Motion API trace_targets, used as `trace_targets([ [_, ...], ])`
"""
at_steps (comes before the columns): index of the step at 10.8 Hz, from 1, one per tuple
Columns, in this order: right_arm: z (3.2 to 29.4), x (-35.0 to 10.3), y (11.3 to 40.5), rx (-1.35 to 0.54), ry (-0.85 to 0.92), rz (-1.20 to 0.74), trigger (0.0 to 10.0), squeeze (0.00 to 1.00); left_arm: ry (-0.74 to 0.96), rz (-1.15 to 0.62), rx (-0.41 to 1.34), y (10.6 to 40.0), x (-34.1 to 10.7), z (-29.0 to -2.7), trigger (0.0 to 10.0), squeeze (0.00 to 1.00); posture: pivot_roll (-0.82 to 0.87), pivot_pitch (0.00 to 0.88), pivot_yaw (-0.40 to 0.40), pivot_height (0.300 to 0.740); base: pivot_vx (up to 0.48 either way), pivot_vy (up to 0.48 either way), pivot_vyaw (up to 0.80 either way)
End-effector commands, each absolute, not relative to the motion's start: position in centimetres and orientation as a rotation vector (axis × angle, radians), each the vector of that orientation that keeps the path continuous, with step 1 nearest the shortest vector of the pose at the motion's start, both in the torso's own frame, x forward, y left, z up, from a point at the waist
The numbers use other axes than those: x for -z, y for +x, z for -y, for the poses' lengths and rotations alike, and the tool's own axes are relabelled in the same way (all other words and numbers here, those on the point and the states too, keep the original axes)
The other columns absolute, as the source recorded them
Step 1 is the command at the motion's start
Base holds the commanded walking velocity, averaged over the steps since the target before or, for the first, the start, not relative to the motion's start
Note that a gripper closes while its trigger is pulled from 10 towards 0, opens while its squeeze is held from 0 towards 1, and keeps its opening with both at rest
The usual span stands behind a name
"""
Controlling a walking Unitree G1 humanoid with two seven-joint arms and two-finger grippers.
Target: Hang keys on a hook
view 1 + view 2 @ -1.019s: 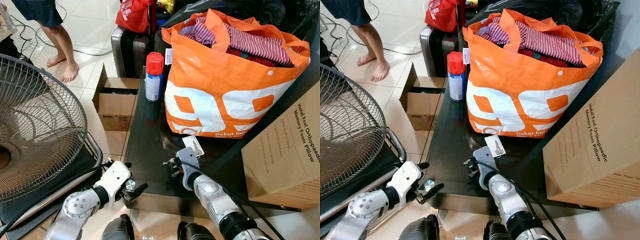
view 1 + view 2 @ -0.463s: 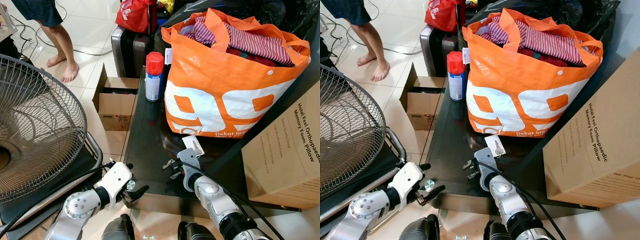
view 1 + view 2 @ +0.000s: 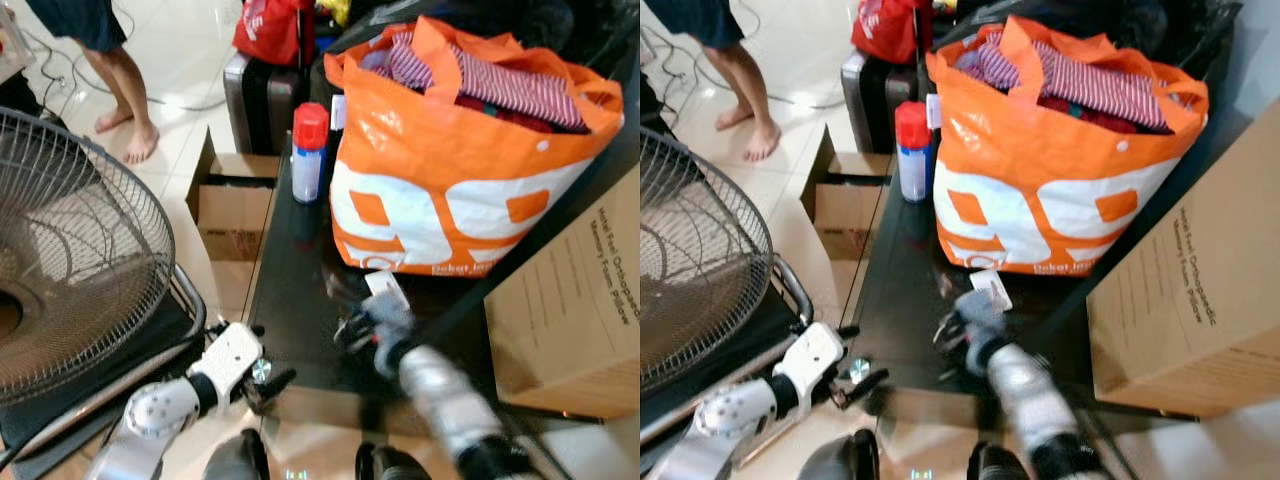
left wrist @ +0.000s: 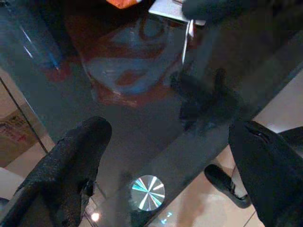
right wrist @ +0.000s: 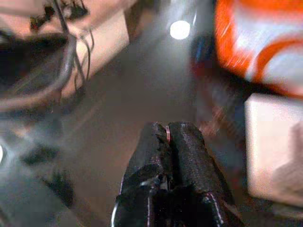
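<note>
My right gripper is clenched on a thin metal key ring, pinched between its textured black pads above the glossy black tabletop. The keys' orientation is lost to blur. A white tag lies at 12 o'clock of that gripper, before the woven orange bag. The cardboard box at 3 o'clock reads "Memory Foam Pillow". My left gripper is spread wide at the table's near edge.

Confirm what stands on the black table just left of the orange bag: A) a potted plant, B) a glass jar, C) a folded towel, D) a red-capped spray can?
D: a white spray can with a red cap stands upright on the black table, beside the orange bag.
</note>
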State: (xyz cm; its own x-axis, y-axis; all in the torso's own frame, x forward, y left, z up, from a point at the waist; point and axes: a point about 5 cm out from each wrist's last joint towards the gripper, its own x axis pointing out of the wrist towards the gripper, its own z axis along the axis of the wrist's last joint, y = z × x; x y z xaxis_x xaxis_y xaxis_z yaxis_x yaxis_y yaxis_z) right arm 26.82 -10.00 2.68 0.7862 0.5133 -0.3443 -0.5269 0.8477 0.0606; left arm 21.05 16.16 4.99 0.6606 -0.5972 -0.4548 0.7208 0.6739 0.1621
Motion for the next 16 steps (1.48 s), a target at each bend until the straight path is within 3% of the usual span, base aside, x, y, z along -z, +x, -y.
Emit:
trace_targets([
  [1, 10.4, -3.2, 26.6, -0.566, -0.005, -0.343, 0.0, 0.00, 0.336, -0.374, 0.751, 20.9, -5.2, -16.2, 10.0, 0.00, -0.04, 0.131, -0.049, 0.740, 0.000, 0.000, 0.00],
  [3, 11.6, -5.2, 26.2, -0.570, 0.014, -0.264, 0.0, 0.00, 0.324, -0.340, 0.723, 21.2, -5.6, -16.0, 10.0, 0.00, -0.04, 0.083, -0.051, 0.740, 0.000, 0.000, 0.00],
  [5, 12.8, -7.4, 25.3, -0.519, 0.090, -0.199, 0.0, 0.00, 0.177, -0.253, 0.595, 21.8, -7.8, -15.8, 10.0, 0.00, -0.04, 0.022, -0.056, 0.740, 0.000, 0.000, 0.00],
  [8, 14.1, -9.8, 23.7, -0.473, 0.171, -0.144, 0.0, 0.00, 0.138, -0.158, 0.517, 22.3, -9.8, -15.1, 10.0, 0.00, -0.05, 0.000, -0.054, 0.740, 0.000, 0.000, 0.00],
  [10, 14.6, -10.8, 23.7, -0.447, 0.172, -0.115, 10.0, 0.00, 0.155, -0.141, 0.487, 23.5, -10.1, -14.8, 10.0, 0.00, -0.07, 0.000, -0.040, 0.740, 0.000, 0.000, 0.00],
  [16, 16.5, -11.2, 23.4, -0.275, 0.167, -0.164, 10.0, 0.00, 0.162, -0.095, 0.399, 25.4, -10.8, -14.9, 10.0, 0.00, -0.09, 0.000, -0.040, 0.740, 0.000, 0.000, 0.00],
])
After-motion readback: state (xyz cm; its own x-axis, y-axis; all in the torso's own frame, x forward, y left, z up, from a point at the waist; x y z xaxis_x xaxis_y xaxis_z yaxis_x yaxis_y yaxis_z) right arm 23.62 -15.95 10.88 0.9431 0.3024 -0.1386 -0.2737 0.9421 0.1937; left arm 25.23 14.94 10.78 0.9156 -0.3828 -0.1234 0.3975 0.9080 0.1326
